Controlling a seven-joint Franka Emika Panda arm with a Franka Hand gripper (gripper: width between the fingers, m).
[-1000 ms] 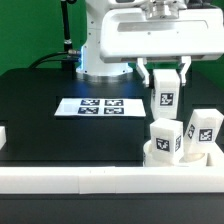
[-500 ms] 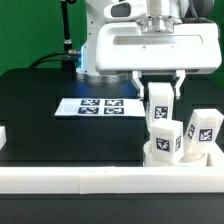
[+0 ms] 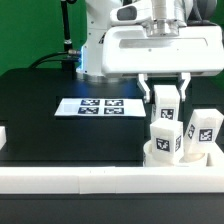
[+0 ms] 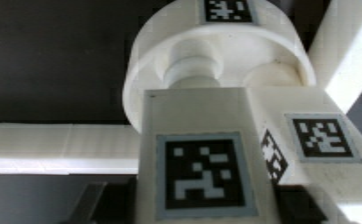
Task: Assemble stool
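You saw smooth, matt white plastic on the seat (image 4: 204, 45) and on the leg (image 4: 199, 115). Its tags (image 4: 199, 170) were flat black-and-white print. The desk (image 3: 45, 135) appeared matt black. The marker board (image 3: 64, 105) appeared thin, matt and paper-like.

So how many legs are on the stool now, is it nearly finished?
Nearly! One leg and another leg already stand on the round seat, though I can't tell how firmly. The pincer is gripping the third leg, lifted up, not yet on the seat. What's left is lowering that one in and fixing it.
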